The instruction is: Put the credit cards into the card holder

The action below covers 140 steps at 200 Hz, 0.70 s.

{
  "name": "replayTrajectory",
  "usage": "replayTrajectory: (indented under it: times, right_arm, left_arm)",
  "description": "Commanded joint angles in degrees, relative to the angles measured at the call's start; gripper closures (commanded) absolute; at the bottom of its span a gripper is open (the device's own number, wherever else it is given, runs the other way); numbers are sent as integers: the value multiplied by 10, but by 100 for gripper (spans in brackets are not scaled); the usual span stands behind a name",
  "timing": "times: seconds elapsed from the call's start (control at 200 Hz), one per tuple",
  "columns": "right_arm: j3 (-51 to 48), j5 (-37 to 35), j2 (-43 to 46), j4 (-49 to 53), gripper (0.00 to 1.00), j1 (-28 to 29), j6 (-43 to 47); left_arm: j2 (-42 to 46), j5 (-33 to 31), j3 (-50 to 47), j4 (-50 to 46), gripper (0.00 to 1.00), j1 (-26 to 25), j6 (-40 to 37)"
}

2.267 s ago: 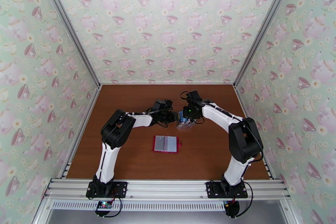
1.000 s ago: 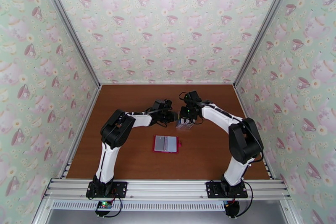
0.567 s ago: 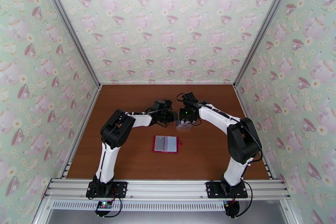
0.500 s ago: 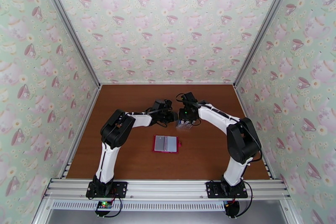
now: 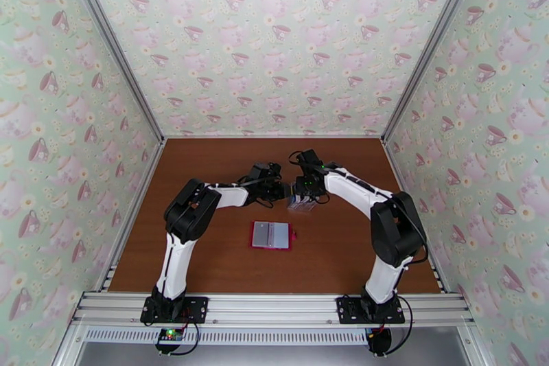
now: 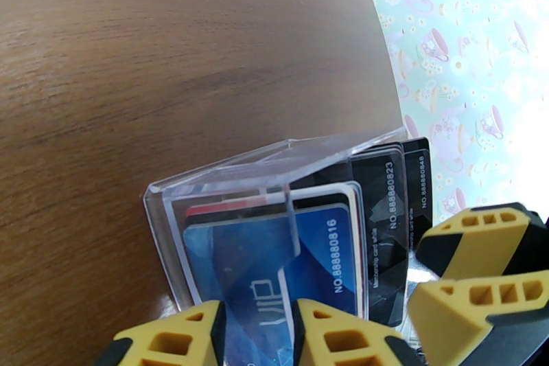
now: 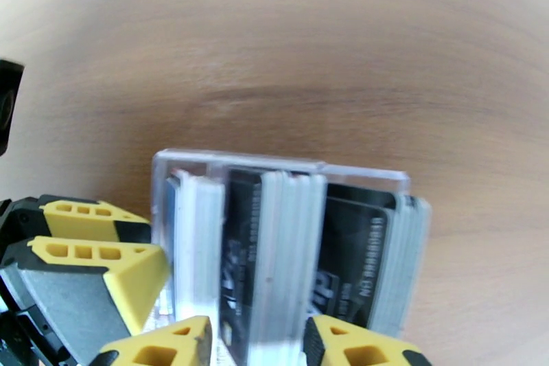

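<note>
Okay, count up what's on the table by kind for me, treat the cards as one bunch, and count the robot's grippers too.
red card holder: 1
clear plastic rack: 1
bunch of credit cards: 1
grippers: 2, left gripper and right gripper
Total: 5

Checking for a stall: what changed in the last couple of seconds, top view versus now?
The right gripper shifted slightly left, closer over the clear rack. Its fingers now stand apart around some of the credit cards standing in the rack. Unchanged: the left gripper clamps the rack's end wall, the rack has not moved, and the card holder lies open nearer the bases, with no card added.
</note>
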State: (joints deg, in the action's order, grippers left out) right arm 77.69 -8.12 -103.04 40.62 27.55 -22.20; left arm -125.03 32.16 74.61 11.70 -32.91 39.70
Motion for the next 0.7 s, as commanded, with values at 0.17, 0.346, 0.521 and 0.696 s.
replayTrajectory:
  times: [0.17,0.346,0.521,0.696]
  right_arm:
    - [8,-32,25,19,53,-30,26]
    - [-1,-12,15,10,50,-41,30]
    - [-6,-5,2,6,49,-42,28]
    - [-23,0,-6,-4,49,-46,24]
  left_arm:
    - [-31,-31,-32,-92,70,6,-1]
    - [-32,-31,-32,-93,70,6,-1]
    - [-32,-30,-32,-93,70,6,-1]
    - [-32,-31,-33,-93,70,6,-1]
